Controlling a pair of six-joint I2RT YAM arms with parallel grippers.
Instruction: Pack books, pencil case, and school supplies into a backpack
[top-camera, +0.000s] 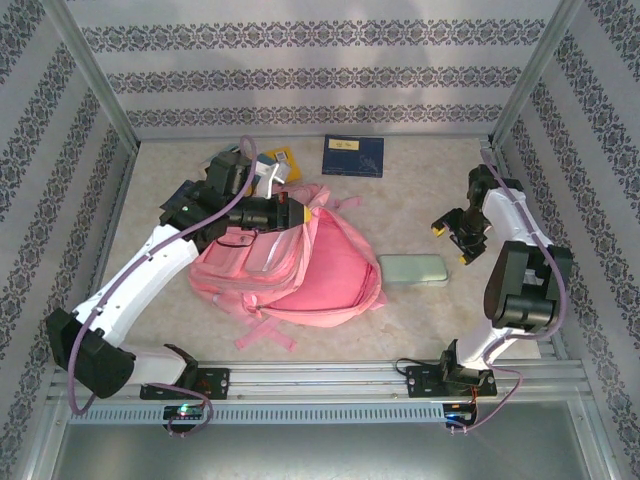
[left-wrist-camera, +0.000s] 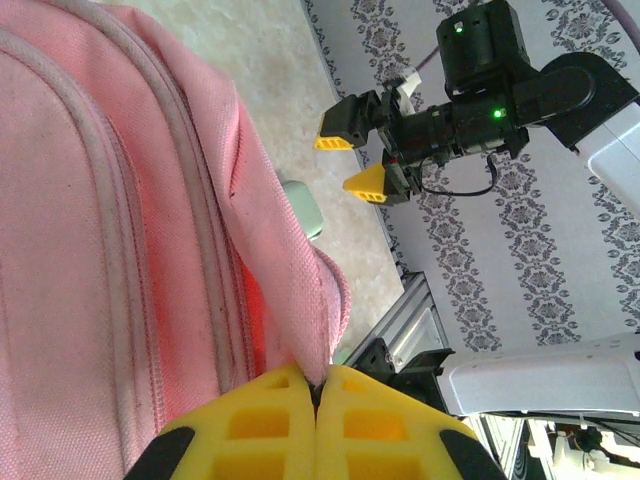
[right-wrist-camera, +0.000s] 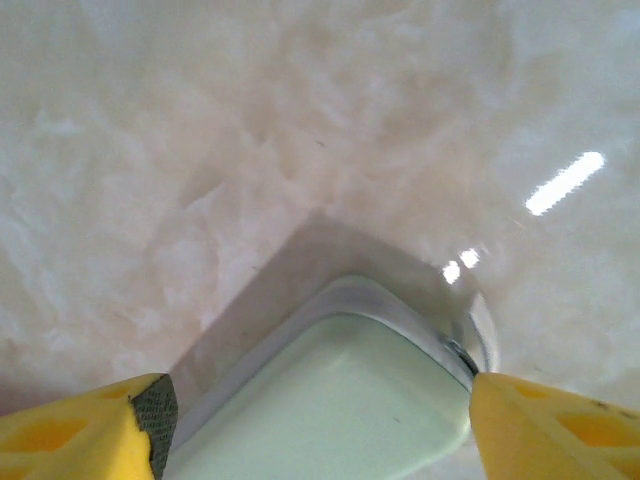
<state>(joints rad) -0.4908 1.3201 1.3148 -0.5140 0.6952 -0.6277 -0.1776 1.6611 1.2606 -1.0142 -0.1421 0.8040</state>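
Note:
The pink backpack (top-camera: 320, 270) lies in the middle of the table with its mouth towards the right. My left gripper (top-camera: 300, 212) is shut on the fabric rim of the backpack (left-wrist-camera: 200, 200), yellow fingers (left-wrist-camera: 260, 420) pinched together on it. The mint-green pencil case (top-camera: 413, 270) lies flat just right of the backpack. My right gripper (top-camera: 452, 244) hovers open over the right end of the pencil case (right-wrist-camera: 340, 400), one finger on each side and clear of it. A navy book (top-camera: 352, 155) lies at the back. A yellow-orange book (top-camera: 283, 157) peeks out behind the left arm.
Patterned walls and metal posts enclose the table on three sides. The aluminium rail (top-camera: 320, 380) with both arm bases runs along the near edge. Bare tabletop (top-camera: 430, 180) separates the navy book from the right arm.

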